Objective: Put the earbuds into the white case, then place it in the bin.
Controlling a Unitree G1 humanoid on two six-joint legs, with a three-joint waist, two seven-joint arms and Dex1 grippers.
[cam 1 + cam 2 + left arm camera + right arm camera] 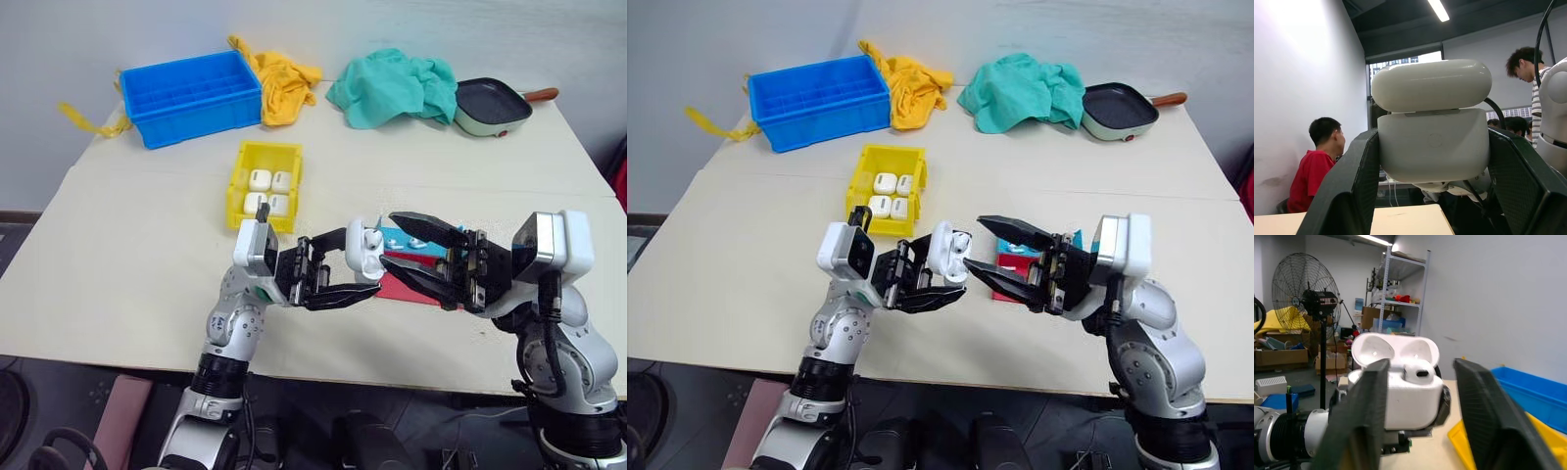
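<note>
Table [147, 274]: a wide pale top with everything spread across it, and both arms raised over its near edge.
Blue crate [191, 96]: far left corner, well apart from the arms, with a yellow cloth [284, 83] bunched against its right side.
Green cloth [392, 86]: heaped at the far edge, touching a small pan [492, 106] with a brown handle.
Bin [239, 172]: bright yellow, in the middle of the table just beyond the left arm; four white cases [268, 191] lie inside it in two rows.
Red-and-blue tray [1017, 264]: flat on the table under and behind the right gripper.
Left gripper [353, 276]: pointing toward the right one, fingers clamped on the body of the white case, one on each side.
Right gripper [411, 255]: facing the left one, jaws spread apart and holding nothing, its tips just beside the case.
White case [945, 253]: held up off the table between the two grippers, lid hinged open.
Earbud [1419, 372]: one sits in a well of the open case; I cannot tell about the other well.
</note>
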